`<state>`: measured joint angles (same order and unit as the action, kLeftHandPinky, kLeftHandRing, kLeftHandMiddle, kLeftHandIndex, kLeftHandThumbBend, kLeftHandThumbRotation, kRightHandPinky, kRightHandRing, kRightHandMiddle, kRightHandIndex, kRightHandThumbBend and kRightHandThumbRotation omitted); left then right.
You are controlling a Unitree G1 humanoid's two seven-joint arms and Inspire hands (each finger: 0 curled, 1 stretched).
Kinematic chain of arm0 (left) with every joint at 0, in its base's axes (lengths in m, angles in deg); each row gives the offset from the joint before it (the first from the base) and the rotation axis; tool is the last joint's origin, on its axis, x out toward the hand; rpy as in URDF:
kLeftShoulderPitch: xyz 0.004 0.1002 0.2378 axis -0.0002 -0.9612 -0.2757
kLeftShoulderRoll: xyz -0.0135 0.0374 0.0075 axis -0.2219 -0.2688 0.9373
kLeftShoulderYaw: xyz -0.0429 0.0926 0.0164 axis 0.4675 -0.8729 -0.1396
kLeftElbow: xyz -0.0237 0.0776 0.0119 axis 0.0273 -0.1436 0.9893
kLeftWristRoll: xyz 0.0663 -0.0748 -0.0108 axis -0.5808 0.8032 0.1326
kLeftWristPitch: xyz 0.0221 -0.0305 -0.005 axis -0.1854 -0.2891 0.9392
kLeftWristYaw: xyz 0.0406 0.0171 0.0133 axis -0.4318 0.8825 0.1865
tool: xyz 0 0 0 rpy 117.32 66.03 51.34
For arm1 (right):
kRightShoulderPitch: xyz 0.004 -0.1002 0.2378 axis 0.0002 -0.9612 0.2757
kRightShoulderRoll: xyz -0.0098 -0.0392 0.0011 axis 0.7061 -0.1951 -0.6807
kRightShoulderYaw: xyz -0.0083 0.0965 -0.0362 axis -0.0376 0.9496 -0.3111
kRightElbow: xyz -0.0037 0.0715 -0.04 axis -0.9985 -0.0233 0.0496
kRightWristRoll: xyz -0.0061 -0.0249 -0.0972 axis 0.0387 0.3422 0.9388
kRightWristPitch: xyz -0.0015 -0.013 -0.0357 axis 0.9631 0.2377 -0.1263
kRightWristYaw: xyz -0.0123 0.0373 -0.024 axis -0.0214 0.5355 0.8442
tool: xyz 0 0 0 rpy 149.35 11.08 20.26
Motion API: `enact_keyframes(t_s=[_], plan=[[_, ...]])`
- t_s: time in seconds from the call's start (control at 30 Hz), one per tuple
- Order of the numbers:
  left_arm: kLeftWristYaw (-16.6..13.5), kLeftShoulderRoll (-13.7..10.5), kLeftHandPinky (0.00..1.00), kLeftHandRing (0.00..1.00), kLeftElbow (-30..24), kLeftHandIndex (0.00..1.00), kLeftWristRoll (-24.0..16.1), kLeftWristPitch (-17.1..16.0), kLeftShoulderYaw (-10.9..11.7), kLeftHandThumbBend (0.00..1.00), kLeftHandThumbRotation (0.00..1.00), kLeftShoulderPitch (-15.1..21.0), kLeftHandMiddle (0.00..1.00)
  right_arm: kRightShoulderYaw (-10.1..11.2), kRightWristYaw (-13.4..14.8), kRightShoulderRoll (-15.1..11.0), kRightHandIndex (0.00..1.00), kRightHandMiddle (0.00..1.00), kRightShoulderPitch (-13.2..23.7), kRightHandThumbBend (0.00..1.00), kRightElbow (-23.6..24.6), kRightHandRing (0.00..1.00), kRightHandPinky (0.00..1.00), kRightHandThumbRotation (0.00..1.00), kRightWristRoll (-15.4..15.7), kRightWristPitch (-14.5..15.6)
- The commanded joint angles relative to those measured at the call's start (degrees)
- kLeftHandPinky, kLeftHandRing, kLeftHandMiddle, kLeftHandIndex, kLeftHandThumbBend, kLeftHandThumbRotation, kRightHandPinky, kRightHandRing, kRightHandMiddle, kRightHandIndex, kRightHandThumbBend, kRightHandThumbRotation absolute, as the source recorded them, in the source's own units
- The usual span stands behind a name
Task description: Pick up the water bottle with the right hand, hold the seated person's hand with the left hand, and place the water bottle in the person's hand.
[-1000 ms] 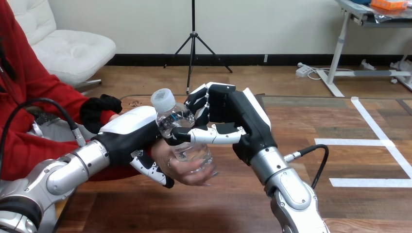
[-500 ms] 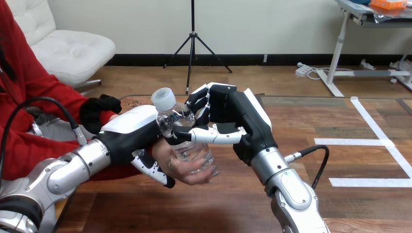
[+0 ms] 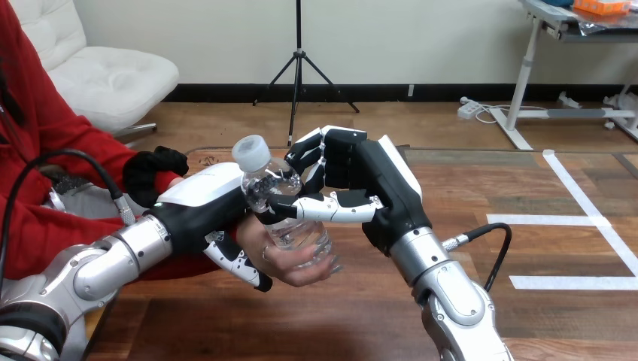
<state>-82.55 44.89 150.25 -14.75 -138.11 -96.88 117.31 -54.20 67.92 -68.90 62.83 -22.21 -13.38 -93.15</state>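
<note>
Head view, as I see it from the remote station. The water bottle [image 3: 284, 214] is clear plastic with a white cap [image 3: 250, 151]. Any print on its wall is too small for me to read.

The bottle is tilted, with its cap toward the upper left. Its lower end rests in the person's hand [image 3: 301, 267], which is curled round it just above the table [image 3: 338, 316].

The right hand [image 3: 369, 184] is closed on the bottle from the right. Its thumb [image 3: 331, 208] lies across the bottle's near side and its fingers [image 3: 312, 162] curl round the far side, below the cap.

The left hand [image 3: 203, 195] lies over the person's wrist [image 3: 254, 239] with its white back upward, just left of the bottle. One of its digits [image 3: 241, 263] curls down round the near side of the wrist. Both the robot's right hand and the person's hand are therefore on the bottle.
</note>
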Motion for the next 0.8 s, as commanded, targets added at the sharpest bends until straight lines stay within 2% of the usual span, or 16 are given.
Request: enact_keyframes(t_s=[0.0, 0.13, 0.3, 0.5, 0.67, 0.77], plan=[[-3.6, 1.3, 0.36, 0.41, -4.0, 0.52, 0.3, -0.4, 2.0, 0.84, 0.11, 2.5, 0.49, -1.9, -1.9, 0.8, 0.48, 0.46, 2.0, 0.86, 2.5, 0.37, 0.30, 0.11, -0.4, -1.4], [-6.2, 0.7, 0.39, 0.44, -4.5, 0.55, -1.8, 0.0, 1.5, 0.84, 0.19, 2.3, 0.51, -1.7, -2.3, -0.1, 0.49, 0.47, 1.6, 0.86, 3.8, 0.39, 0.32, 0.16, -0.3, -0.8], [-9.2, 0.1, 0.48, 0.53, -4.9, 0.64, -4.4, 0.6, 1.1, 0.91, 0.31, 2.0, 0.59, -1.4, -3.2, -1.2, 0.51, 0.49, 1.2, 0.85, 5.5, 0.41, 0.34, 0.23, -0.7, -0.2], [-12.3, -1.4, 0.57, 0.63, -5.2, 0.76, -7.8, 1.3, 0.3, 0.97, 0.45, 1.6, 0.69, -0.8, -5.4, -4.2, 0.54, 0.52, 0.1, 0.84, 8.9, 0.45, 0.38, 0.31, -0.8, 1.0], [-14.9, -2.2, 0.66, 0.73, -5.2, 0.86, -9.9, 1.4, 0.1, 0.99, 0.53, 1.1, 0.79, -0.2, -6.9, -6.0, 0.59, 0.54, -0.5, 0.90, 11.1, 0.49, 0.42, 0.46, -1.1, 2.3], [-15.5, -2.7, 0.71, 0.77, -5.7, 0.90, -10.8, 2.3, 0.1, 1.00, 0.56, 0.8, 0.84, 0.2, -7.6, -7.5, 0.62, 0.56, -0.8, 0.94, 12.2, 0.51, 0.45, 0.54, -1.0, 2.7]])
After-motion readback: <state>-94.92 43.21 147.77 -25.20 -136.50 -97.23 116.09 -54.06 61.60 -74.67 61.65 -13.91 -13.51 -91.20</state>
